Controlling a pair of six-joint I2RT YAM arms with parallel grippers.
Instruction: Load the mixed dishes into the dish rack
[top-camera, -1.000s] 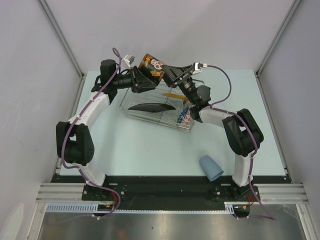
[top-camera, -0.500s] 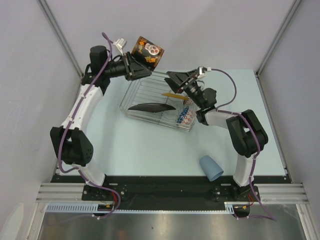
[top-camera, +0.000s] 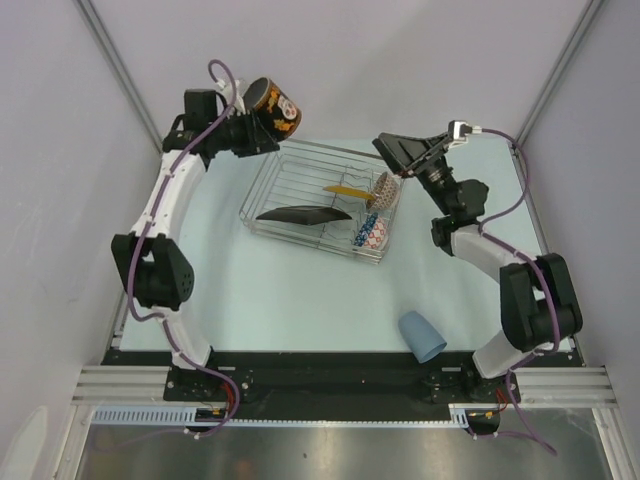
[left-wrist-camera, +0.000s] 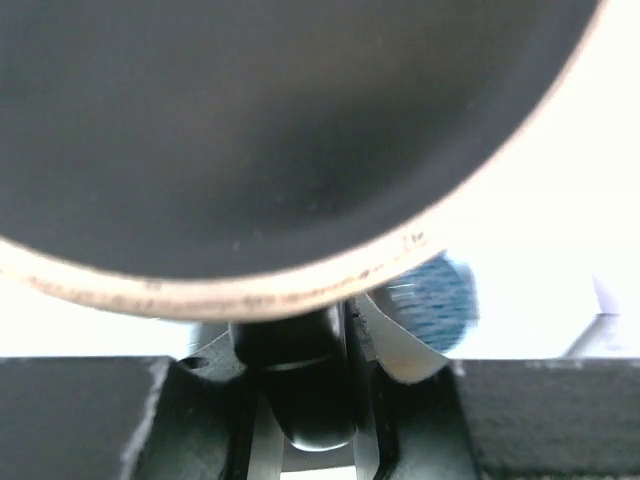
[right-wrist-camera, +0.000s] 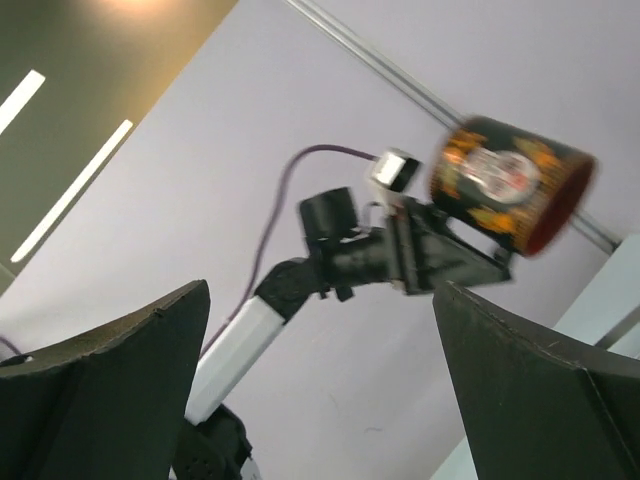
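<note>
My left gripper (top-camera: 252, 128) is shut on the handle of the dark mug with red inside (top-camera: 272, 104) and holds it in the air, past the far left corner of the dish rack (top-camera: 270, 178). The mug fills the top of the left wrist view (left-wrist-camera: 300, 120). It also shows in the right wrist view (right-wrist-camera: 510, 185). My right gripper (top-camera: 398, 152) is open and empty above the rack's far right corner. In the rack are a dark plate (top-camera: 300, 214) on edge, the pinkish-beige bowl (top-camera: 383, 187) and the blue patterned bowl (top-camera: 368, 235). The light-blue cup (top-camera: 423, 335) lies on the table near my right base.
A yellow streak (top-camera: 345, 188) shows in the rack beside the dark plate. Grey walls with metal posts enclose the table on the left, back and right. A blurred blue shape (left-wrist-camera: 440, 300) shows under the mug in the left wrist view.
My left arm has carried the mug up and to the left, away from the rack's far side. My right arm has pulled back to the right, open.
</note>
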